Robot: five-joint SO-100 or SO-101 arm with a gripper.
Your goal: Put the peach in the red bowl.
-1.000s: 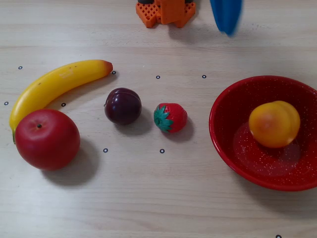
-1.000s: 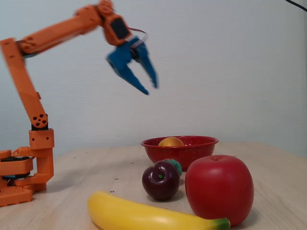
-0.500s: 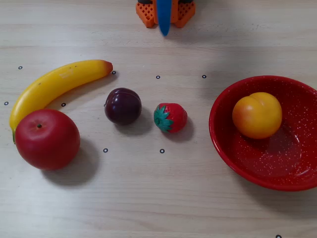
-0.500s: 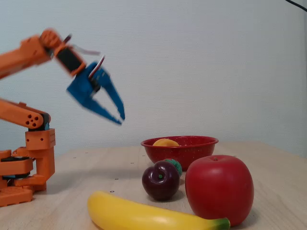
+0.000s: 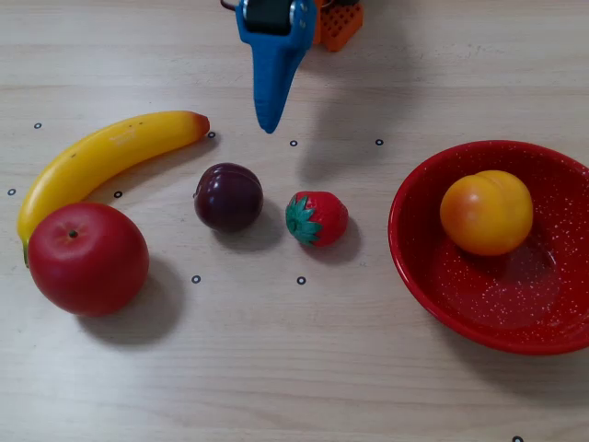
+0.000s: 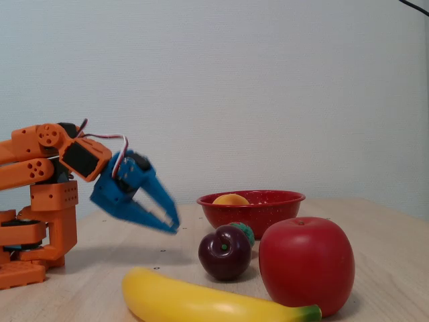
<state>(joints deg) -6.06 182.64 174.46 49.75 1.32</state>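
Observation:
The yellow-orange peach (image 5: 486, 212) lies inside the red speckled bowl (image 5: 433, 267) at the right of the overhead view, against the bowl's upper left side. In the fixed view the peach's top (image 6: 230, 199) shows just above the bowl's rim (image 6: 268, 208). My blue gripper (image 5: 269, 124) hangs at the top centre of the overhead view, well to the left of the bowl. In the fixed view the gripper (image 6: 173, 225) points down at a slant above the table, its fingertips together and nothing between them.
A yellow banana (image 5: 101, 161), a red apple (image 5: 87, 258), a dark purple plum (image 5: 228, 196) and a strawberry (image 5: 316, 218) lie left of the bowl. The orange arm base (image 6: 40, 221) stands at the left of the fixed view.

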